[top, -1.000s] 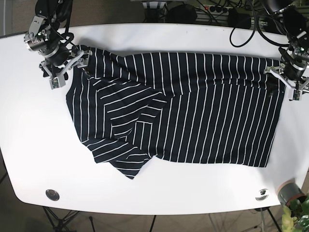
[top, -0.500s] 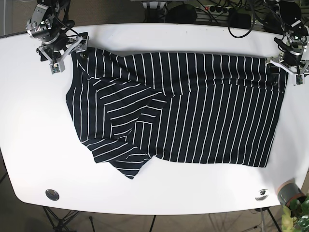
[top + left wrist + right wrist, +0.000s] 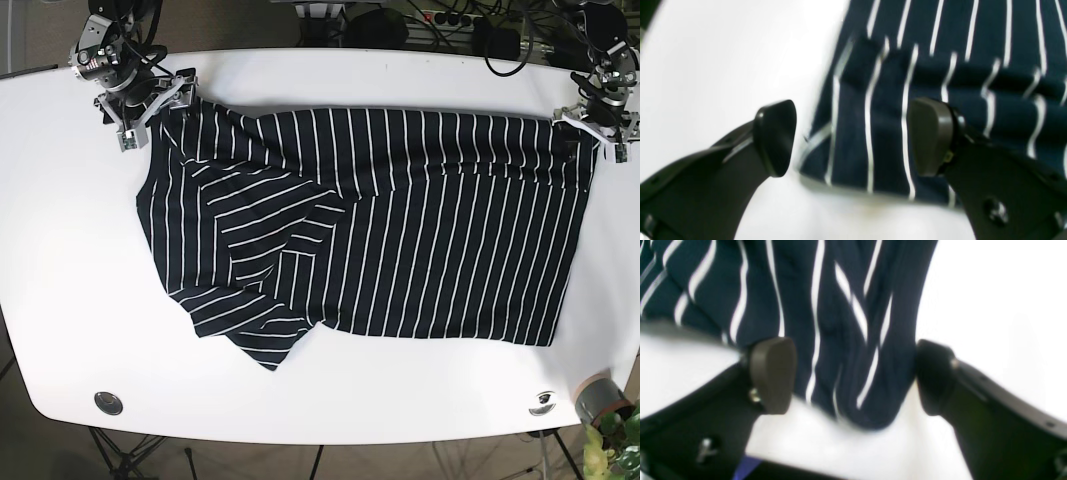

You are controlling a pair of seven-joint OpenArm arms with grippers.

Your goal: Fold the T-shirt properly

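A dark navy T-shirt [image 3: 400,230] with thin white stripes lies spread on the white table [image 3: 60,280]. Its left part is folded over in creased layers [image 3: 250,260]. My left gripper [image 3: 591,131] is open at the shirt's far right corner. In the left wrist view the gripper [image 3: 853,138] straddles that corner of cloth [image 3: 873,150], and the fingers [image 3: 775,136] do not pinch it. My right gripper [image 3: 158,108] is open at the far left corner. In the right wrist view the gripper [image 3: 853,376] has a rounded fold of cloth [image 3: 846,340] between its open fingers [image 3: 771,373].
Two small round fittings sit in the table near its front edge, one on the left [image 3: 108,402] and one on the right [image 3: 543,402]. A grey cup [image 3: 598,397] and a plant stand off the front right corner. Cables lie beyond the far edge.
Both grippers have moved toward the table's far edge, staying at the shirt's two far corners. The shirt lies about as before.
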